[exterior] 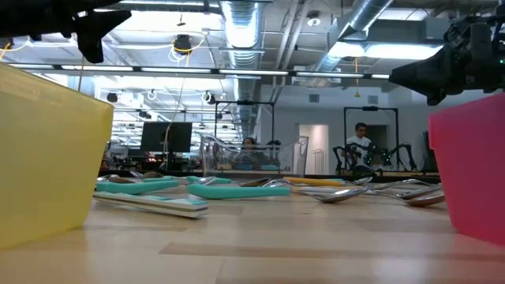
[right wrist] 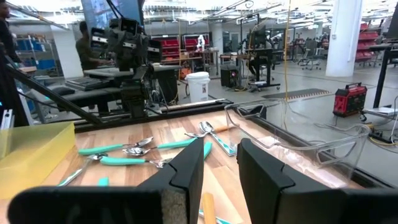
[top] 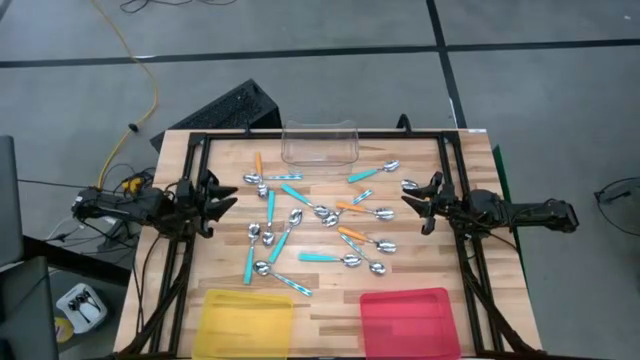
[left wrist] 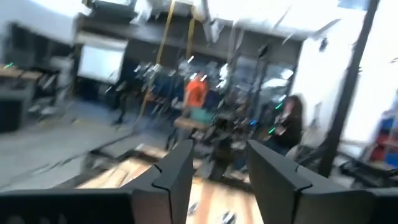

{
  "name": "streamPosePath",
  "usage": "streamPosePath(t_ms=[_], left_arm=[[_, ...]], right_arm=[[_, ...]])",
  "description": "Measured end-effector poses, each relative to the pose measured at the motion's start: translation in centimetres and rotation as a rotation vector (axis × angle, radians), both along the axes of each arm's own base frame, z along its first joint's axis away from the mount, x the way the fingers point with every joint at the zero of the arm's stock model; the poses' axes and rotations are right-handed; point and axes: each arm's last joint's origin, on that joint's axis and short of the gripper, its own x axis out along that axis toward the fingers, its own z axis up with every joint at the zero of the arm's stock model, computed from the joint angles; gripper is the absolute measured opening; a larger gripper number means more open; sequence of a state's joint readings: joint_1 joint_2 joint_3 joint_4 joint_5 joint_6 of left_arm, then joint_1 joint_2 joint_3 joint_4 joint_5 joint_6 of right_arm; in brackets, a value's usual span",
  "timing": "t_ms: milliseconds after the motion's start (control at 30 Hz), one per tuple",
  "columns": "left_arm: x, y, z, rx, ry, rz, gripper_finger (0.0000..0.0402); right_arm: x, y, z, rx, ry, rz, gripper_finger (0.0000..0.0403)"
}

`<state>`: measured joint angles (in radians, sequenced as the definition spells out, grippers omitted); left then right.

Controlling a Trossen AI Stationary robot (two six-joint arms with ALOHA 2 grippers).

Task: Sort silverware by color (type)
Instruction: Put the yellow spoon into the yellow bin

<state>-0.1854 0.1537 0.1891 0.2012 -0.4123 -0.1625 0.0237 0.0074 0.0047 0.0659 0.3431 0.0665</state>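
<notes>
I've got both arms moving at the table edges — left gripper [top: 222, 197] and right gripper [top: 415, 200] each with fingers apart, holding nothing. The spoons [top: 315, 225] lie scattered mid-table, between the clear tub [top: 320, 143] at the far edge and the yellow tray [top: 246, 319] and red tray [top: 410, 320] up front.

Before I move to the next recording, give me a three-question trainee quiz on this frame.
1. True or false: the red tray already holds spoons.
2. Which sits at the table's far edge: A) yellow tray, B) clear tub, C) red tray?
3. Fill in: besides teal, the spoons have plastic handles coloured ____.

Key: 1 false, both trays hold none. 2 B. 3 orange.

The left gripper and right gripper flank the pile, holding nothing.
</notes>
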Motion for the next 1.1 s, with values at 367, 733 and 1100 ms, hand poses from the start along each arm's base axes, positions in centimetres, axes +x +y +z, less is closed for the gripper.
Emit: streamPosePath(t_ms=[367, 733, 1100], left_arm=[[3.4, -0.3, 3.8, -0.036, 0.519, 0.132, 0.0138], [6.7, -0.9, 7.1, 0.044, 0.682, 0.152, 0.0138], [6.1, -0.8, 7.9, 0.016, 0.636, 0.149, 0.0138]], right_arm=[[0.0, -0.9, 1.3, 0.095, 0.106, -0.180, 0.0123], [0.5, -2.6, 5.8, 0.393, 0.558, -0.528, 0.0123], [3.8, -5.9, 7.6, 0.557, 1.087, -0.607, 0.0129]])
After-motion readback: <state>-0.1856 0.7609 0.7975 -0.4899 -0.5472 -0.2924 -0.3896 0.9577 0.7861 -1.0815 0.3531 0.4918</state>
